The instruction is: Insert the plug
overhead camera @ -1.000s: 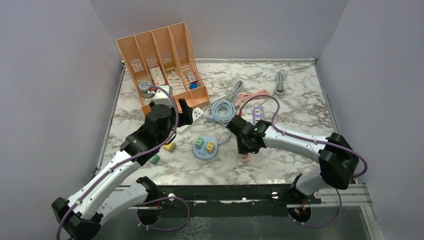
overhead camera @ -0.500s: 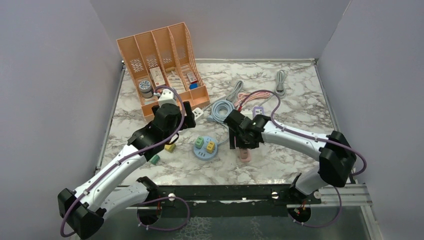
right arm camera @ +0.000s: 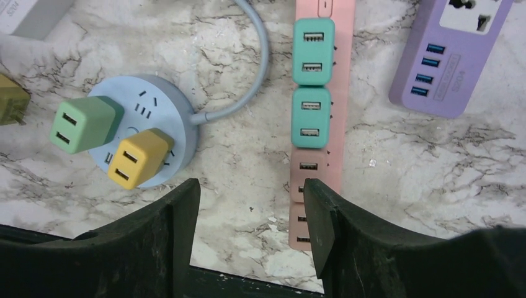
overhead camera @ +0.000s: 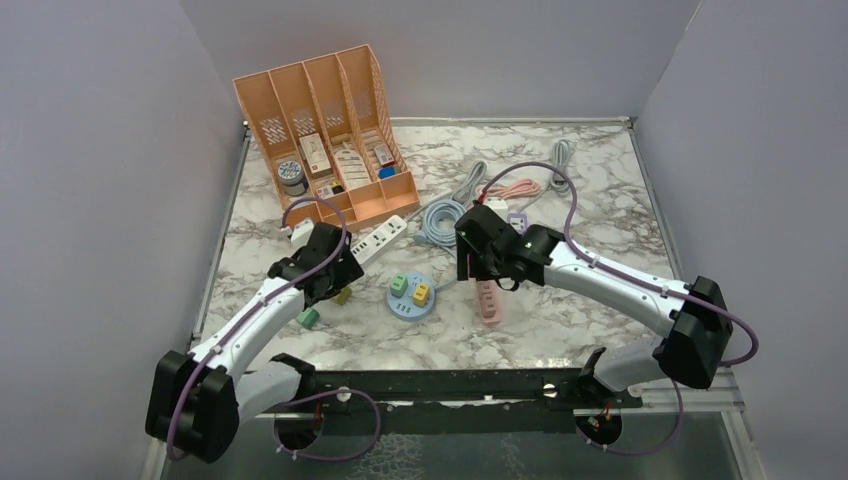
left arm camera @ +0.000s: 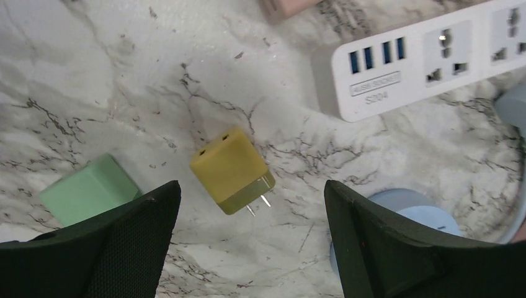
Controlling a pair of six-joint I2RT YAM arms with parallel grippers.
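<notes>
The left gripper (left arm camera: 249, 192) hangs over the marble table (overhead camera: 600, 180) with its fingers spread wide and nothing between them. Right under the gap lies the yellow plug (left arm camera: 228, 169), flat on its side, its two prongs pointing to about 5 o'clock in the left wrist view. A green plug (left arm camera: 87, 189) lies near it at 9 o'clock, partly hidden by the left finger. The end of a white power strip (left arm camera: 428, 56) sits at 1 o'clock. From above, the yellow plug is at 9 o'clock of the round blue socket hub (overhead camera: 412, 312), close to it but not touching. The right gripper (right arm camera: 249, 186) is also spread and empty. In its wrist view the hub, with a green and a yellow adapter plugged in, lies at 10 o'clock of the gap. A pink power strip (right arm camera: 342, 124) carrying two teal adapters runs off toward 12 o'clock, and a purple strip (right arm camera: 446, 56) is at 2 o'clock.
</notes>
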